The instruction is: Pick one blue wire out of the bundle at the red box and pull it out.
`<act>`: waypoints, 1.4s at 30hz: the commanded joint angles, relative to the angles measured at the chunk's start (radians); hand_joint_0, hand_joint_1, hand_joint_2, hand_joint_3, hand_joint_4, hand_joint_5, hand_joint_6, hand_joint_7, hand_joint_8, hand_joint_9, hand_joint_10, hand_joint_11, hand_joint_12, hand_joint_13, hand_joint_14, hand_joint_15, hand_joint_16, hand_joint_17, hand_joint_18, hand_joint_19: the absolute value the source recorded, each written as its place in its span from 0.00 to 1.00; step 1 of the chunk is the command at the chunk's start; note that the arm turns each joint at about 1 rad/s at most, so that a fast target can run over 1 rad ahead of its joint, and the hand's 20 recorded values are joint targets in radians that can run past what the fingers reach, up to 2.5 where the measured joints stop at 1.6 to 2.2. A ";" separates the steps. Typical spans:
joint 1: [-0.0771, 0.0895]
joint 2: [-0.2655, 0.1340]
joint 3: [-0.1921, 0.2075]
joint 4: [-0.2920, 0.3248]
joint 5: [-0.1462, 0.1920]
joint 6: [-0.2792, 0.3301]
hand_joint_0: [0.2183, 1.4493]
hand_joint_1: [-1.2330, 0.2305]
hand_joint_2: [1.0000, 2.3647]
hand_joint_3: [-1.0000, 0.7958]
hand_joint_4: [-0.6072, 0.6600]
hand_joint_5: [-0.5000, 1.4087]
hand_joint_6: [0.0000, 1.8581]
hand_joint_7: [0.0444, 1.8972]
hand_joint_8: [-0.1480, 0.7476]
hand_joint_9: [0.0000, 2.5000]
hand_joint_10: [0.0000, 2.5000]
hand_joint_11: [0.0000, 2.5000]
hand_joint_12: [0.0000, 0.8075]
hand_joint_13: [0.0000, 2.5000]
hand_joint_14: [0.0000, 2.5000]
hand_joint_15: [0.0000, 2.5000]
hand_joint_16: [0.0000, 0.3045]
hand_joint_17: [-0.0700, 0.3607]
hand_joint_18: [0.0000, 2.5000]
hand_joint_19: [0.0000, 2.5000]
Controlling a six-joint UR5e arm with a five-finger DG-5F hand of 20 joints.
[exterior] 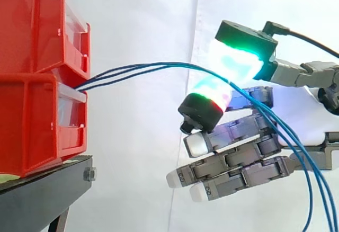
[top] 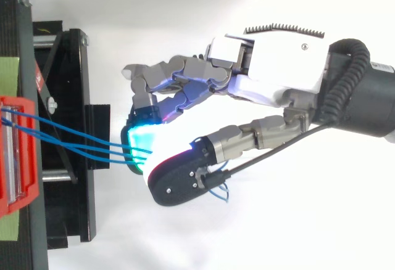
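Two stacked red bins [exterior: 32, 83] stand on a black stand [exterior: 42, 195] at the left. Three thin blue wires [exterior: 132, 70] leave the gap at the bins' front and run right to my hand [top: 271, 79]. There they pass between a thick green-and-cyan glowing pad [exterior: 238, 62] above and a green-and-red glowing fingertip [exterior: 212, 97] below, which are closed together on them. I cannot tell how many of the wires are pinched. Behind the pinch the wires droop down at the right [exterior: 312, 184]. The other fingers [exterior: 233, 163] lie nearly straight below, holding nothing.
A white curtain hangs behind everything. From above, the red bin [top: 18, 153] and the black stand's frame [top: 74, 97] sit at the left edge, a short gap away from the fingertips. The arm comes in from the right.
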 commanded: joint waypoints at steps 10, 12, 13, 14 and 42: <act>-0.001 0.000 0.000 -0.003 0.001 0.000 0.40 0.23 0.01 0.36 0.59 0.15 0.49 0.58 0.46 0.26 0.01 0.34 0.46 0.00 0.00 0.02 0.18 0.45 0.00 0.11; -0.001 0.000 0.000 -0.002 0.001 0.000 0.42 0.23 0.01 0.35 0.59 0.14 0.49 0.58 0.46 0.25 0.01 0.34 0.46 0.00 0.00 0.02 0.18 0.45 0.00 0.11; -0.001 0.000 0.000 -0.002 0.001 0.000 0.42 0.22 0.01 0.35 0.59 0.14 0.49 0.57 0.46 0.25 0.01 0.34 0.46 0.00 0.00 0.02 0.18 0.45 0.00 0.11; -0.001 0.000 0.000 -0.002 0.001 0.000 0.43 0.22 0.01 0.35 0.59 0.14 0.49 0.57 0.46 0.25 0.01 0.34 0.46 0.00 0.00 0.02 0.18 0.45 0.00 0.11; -0.001 0.000 0.001 -0.006 0.001 0.002 0.45 0.21 0.02 0.40 0.55 0.15 0.49 0.74 0.43 0.27 0.01 0.30 0.46 0.00 0.00 0.01 0.18 0.45 0.00 0.12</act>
